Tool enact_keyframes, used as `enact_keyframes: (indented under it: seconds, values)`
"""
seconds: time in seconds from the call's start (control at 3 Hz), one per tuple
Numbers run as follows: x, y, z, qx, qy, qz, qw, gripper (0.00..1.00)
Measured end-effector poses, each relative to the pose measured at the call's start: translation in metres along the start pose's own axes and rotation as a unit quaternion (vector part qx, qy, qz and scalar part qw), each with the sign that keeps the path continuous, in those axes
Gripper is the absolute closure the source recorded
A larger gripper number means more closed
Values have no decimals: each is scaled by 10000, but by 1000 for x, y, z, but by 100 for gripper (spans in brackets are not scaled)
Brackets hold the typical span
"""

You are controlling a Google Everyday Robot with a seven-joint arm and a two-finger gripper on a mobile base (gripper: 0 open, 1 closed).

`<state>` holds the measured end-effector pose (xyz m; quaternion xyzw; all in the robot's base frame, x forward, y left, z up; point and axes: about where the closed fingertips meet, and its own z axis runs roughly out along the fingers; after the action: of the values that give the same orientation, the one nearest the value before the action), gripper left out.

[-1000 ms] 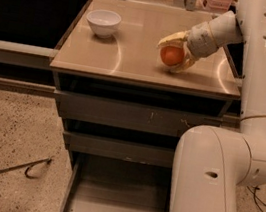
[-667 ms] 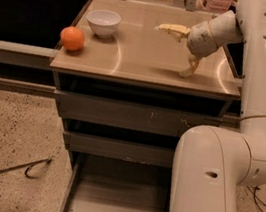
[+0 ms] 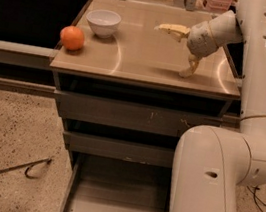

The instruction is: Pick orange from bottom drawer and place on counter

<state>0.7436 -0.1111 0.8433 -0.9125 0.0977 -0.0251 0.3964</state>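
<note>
Orange (image 3: 72, 38) sits at the surface's (image 3: 145, 64) left edge, well apart from my spread, empty pincer (image 3: 181, 50); round, it could roll off.

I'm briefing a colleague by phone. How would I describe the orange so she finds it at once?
Start at the tan counter topping the grey drawer cabinet. The orange sits at its left edge near the front corner, far from the gripper, whose jaws are open at the right. It is the only orange-coloured ball, front-left of the white bowl.
</note>
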Motion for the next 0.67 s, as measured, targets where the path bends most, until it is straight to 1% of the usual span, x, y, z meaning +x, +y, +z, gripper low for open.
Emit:
enact_keyframes:
  seconds: [0.67]
  values:
    - [0,-4,-4,0,0,0,10000,0]
